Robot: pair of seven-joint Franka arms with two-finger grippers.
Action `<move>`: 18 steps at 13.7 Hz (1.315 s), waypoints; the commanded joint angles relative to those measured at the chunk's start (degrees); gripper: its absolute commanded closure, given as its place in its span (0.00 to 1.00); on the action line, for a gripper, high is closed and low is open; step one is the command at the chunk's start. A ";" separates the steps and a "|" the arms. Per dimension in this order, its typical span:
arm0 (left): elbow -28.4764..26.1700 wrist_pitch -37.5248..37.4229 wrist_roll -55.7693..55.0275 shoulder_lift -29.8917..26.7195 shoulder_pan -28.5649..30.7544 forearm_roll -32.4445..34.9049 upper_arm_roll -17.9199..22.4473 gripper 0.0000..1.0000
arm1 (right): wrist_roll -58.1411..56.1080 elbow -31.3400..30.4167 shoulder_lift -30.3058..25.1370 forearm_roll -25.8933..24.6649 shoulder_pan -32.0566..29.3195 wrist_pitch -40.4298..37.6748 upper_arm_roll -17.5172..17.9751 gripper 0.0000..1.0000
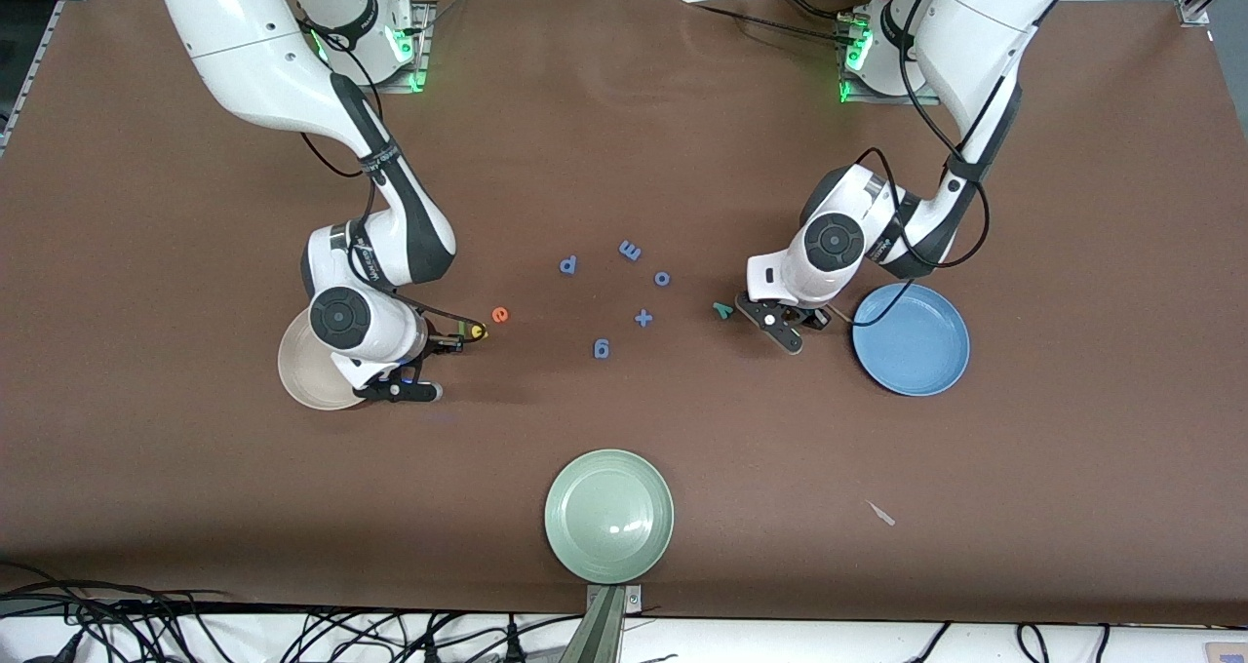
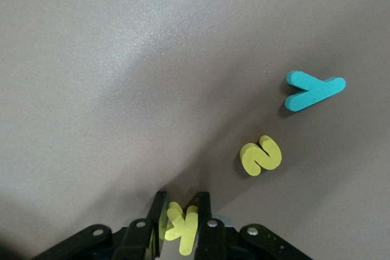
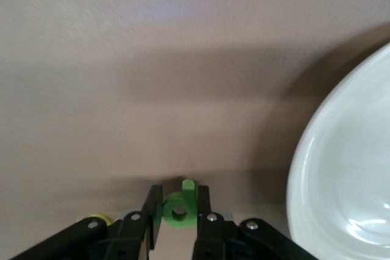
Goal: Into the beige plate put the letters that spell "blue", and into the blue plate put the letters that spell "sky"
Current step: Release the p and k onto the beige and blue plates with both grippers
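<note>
Grasp step: my left gripper was clamped on the yellow k; my right gripper pinched the green b; next, lift and carry; the blue plate lay at three o'clock of the k, the beige plate at nine o'clock of the b.

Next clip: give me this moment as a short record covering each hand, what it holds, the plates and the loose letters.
left hand: beside the blue plate, shut on the yellow k
right hand: beside the beige plate, fingers clamped on the green b
blue plate: no letters in it
beige plate: partly hidden by the right arm; no letters on the visible part
loose letters: teal y, yellow s, orange e
other: blue letters mid-table; pale green plate
</note>
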 commanded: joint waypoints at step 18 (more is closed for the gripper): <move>10.35 -14.18 15.41 -2.26 11.58 3.71 -1.81 0.00 | -25.14 -10.89 -9.23 2.60 -1.80 0.33 -11.64 0.37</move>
